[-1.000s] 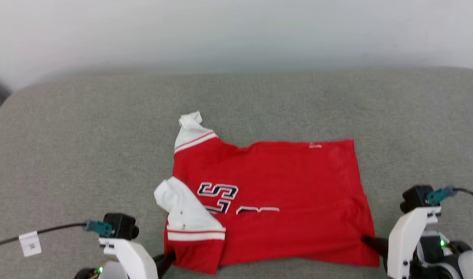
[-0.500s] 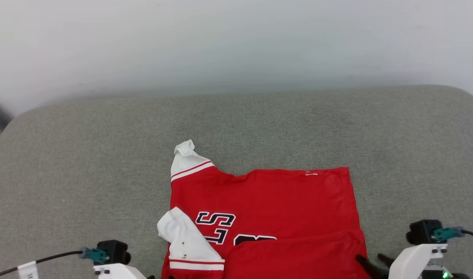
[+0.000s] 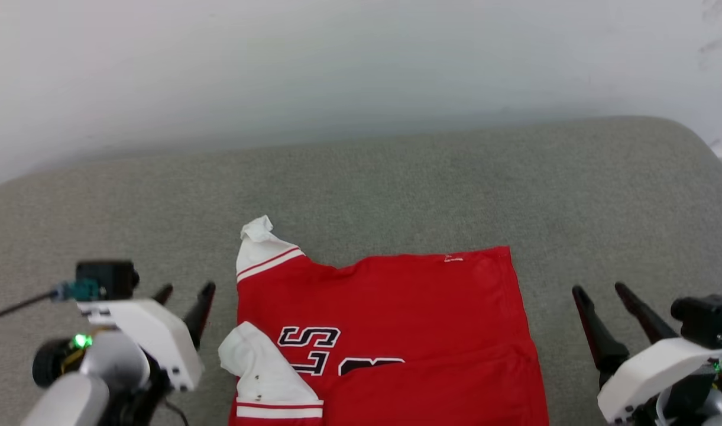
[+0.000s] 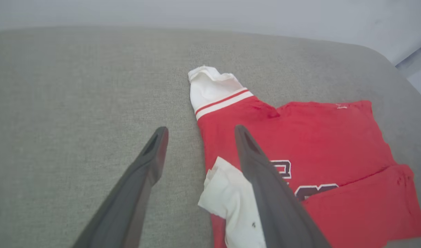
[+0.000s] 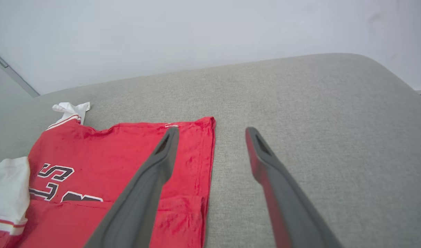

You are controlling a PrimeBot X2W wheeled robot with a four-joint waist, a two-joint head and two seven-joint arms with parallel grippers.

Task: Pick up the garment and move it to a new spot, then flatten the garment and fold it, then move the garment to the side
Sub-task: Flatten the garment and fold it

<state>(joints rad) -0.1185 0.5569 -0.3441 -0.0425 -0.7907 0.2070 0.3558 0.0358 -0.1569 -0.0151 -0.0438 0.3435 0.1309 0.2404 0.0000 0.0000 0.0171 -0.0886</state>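
Your garment (image 3: 396,307) lies flat on the grey, coarse-woven cushion (image 3: 396,177), near hem folded up, soft white sleeves crumpled. The left gripper (image 3: 187,288) and right gripper (image 3: 598,289) flank it, slim tapered dark fingers spread, holding nothing.

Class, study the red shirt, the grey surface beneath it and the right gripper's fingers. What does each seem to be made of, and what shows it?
Garment: soft matt knit cloth, probably; it folds and creases limply.
Grey surface: matt woven upholstery, apparently padded; flecked weave, rounded corners.
Fingers of the right gripper: dark, smooth, rigid-looking plastic or rubber; which one is unclear.
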